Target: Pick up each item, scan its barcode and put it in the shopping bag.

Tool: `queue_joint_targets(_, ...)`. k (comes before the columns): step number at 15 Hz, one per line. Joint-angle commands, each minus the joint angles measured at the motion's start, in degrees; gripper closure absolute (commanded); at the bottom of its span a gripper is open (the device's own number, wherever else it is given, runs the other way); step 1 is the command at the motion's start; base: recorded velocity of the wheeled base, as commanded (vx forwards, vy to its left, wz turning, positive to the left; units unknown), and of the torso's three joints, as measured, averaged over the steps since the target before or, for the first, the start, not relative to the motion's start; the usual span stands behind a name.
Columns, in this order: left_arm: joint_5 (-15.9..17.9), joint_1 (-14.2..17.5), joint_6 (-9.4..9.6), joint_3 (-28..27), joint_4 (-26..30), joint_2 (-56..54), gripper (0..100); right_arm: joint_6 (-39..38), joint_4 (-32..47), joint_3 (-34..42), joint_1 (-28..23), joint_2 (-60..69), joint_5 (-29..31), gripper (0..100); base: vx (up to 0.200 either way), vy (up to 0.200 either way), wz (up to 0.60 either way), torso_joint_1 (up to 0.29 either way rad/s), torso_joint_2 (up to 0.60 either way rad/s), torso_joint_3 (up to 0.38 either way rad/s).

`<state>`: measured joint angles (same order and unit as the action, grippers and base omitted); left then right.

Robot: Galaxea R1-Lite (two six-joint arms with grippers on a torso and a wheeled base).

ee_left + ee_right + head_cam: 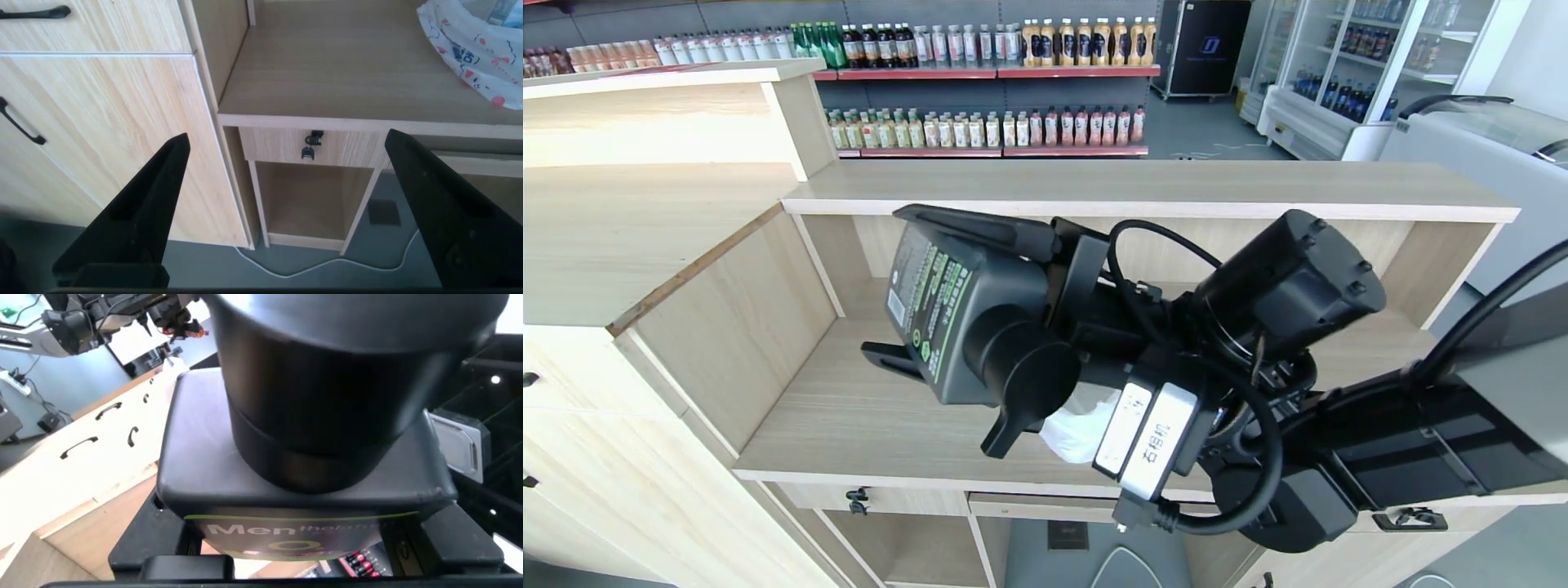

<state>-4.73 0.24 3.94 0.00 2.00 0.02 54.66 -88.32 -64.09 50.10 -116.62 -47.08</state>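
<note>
The right gripper (886, 282) is pinching a dark bottle (964, 318) from both sides and holding it high over the bench (849, 425). The bottle is tipped on its side, probably so its barcode (896, 307) is facing out for scanning. The shopping bag (1078, 429) is sitting right below (handy for dropping). The left gripper (286, 139) is hanging spread wide, holding nothing, by the cupboards (106, 139).

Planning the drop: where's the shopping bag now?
The bag lies on the counter, centre of the head view, partly hidden behind the bottle held in the right claw.
</note>
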Motion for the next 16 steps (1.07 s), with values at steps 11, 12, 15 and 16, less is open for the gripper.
queue_joint_targets(11, 0.0, 0.0, 0.02, 0.0, 0.0, 0.0, 0, 0.6, 0.2, -10.3, 1.3, -8.9, 5.9, 100, 0.0, 0.0, 0.0, 0.0, 0.0, 0.0)
queue_joint_targets(12, 0.0, 0.0, 0.02, 0.0, 0.0, 0.0, 0, 0.6, 0.3, -10.8, 1.4, -9.2, 6.3, 100, 0.0, 0.0, 0.0, 0.0, 0.0, 0.0)
queue_joint_targets(15, 0.0, 0.0, 0.02, 0.0, 0.0, 0.0, 0, 0.8, 0.3, -10.6, 1.9, -9.3, 6.4, 100, 0.0, 0.0, 0.0, 0.0, 0.0, 0.0)
queue_joint_targets(16, 0.0, 0.0, 0.02, 0.0, 0.0, 0.0, 0, 0.8, 0.3, -10.7, 1.9, -9.6, 6.3, 100, 0.0, 0.0, 0.0, 0.0, 0.0, 0.0)
